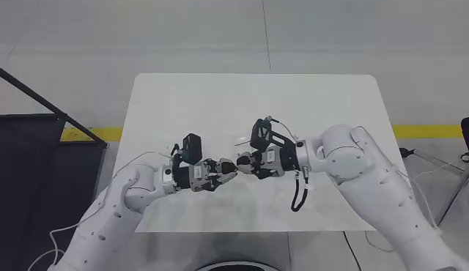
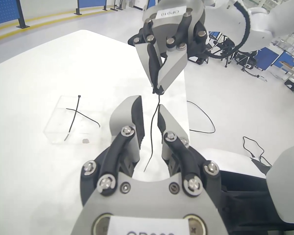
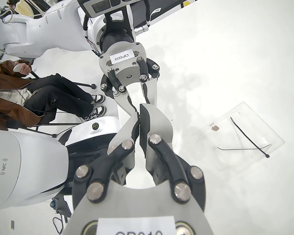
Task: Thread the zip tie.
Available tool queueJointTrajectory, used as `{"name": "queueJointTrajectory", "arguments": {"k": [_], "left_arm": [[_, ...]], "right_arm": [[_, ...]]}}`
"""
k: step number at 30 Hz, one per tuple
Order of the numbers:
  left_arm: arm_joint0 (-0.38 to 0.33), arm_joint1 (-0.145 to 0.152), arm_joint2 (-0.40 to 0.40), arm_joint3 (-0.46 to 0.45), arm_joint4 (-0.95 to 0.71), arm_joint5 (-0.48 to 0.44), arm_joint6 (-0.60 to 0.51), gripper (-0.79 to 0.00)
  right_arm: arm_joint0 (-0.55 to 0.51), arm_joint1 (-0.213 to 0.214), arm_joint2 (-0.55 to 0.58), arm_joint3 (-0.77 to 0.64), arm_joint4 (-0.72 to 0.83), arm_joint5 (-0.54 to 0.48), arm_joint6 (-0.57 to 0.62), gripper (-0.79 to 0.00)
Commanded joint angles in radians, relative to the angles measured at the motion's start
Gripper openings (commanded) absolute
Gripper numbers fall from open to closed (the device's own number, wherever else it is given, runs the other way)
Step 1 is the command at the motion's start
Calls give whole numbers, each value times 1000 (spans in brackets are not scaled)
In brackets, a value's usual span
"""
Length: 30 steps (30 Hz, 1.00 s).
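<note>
A grey floor (image 1: 220,36) with yellow lines (image 1: 425,131) surrounds the white surface (image 1: 308,110). Above it the right gripper (image 2: 158,89) has its fingers closed on one end of a thin black zip tie (image 2: 152,133), hiding that end. The strand runs between the half-open fingers of the left gripper (image 2: 149,108); contact is hard to judge. Two more ties (image 2: 74,114) lie crossed in a clear tray (image 2: 93,106).

A white table (image 1: 183,102) with rounded corners stands on a pale grey floor (image 1: 110,36). A shallow, clear plastic tray (image 2: 88,106) lies flat on the tabletop, well in from the edges. Two black zip ties (image 2: 74,117) lie crossed inside it.
</note>
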<state>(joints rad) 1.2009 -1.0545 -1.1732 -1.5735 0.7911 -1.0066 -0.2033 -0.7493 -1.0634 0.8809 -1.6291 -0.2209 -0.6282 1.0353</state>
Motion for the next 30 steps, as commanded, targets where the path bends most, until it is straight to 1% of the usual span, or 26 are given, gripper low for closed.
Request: {"name": "queueJointTrajectory", "arguments": {"k": [1, 3, 6, 7, 13, 14, 15, 16, 17, 18, 19, 21, 30], "left_arm": [[-1, 0, 2, 1, -1, 0, 0, -628], [-2, 0, 4, 2, -2, -2, -1, -668], [-3, 1, 6, 1, -1, -3, -1, -773], [-3, 1, 6, 1, -1, -3, -1, -785], [-2, 2, 8, 1, 0, 0, 4, -785], [-2, 3, 7, 1, 0, 1, 4, -785], [-2, 3, 7, 1, 0, 3, 6, -785], [-2, 3, 6, 1, 0, 5, 9, -785], [-1, 3, 4, 1, 0, 8, 12, -785], [0, 3, 2, 1, 1, 8, 16, -785], [1, 4, -1, 2, 1, 10, 20, -785], [2, 4, -4, 3, 1, 11, 25, -785], [8, 5, -13, 1, 1, 21, 57, -785]], "right_arm": [[1, 0, -2, 0, -1, 1, 0, -785], [3, 0, -5, -1, -1, 2, -1, -785], [4, 0, -7, -1, -2, 3, -3, -785], [4, 0, -7, 0, -1, 4, -4, -785], [5, 1, -8, 0, -1, 7, -8, -785], [4, 2, -5, 0, -1, 10, -12, -643], [2, 2, -3, -2, 0, 10, -15, -462], [-1, 4, 2, -2, 0, 9, -20, -348], [-5, 5, 9, -3, 1, 8, -27, -249], [-10, 8, 17, -4, 2, 4, -32, -185], [-16, 10, 26, -5, 3, -1, -36, -145], [-30, 16, 42, -11, 3, -9, -40, -111], [-91, 34, 84, -45, -11, -20, -56, -114]]}}
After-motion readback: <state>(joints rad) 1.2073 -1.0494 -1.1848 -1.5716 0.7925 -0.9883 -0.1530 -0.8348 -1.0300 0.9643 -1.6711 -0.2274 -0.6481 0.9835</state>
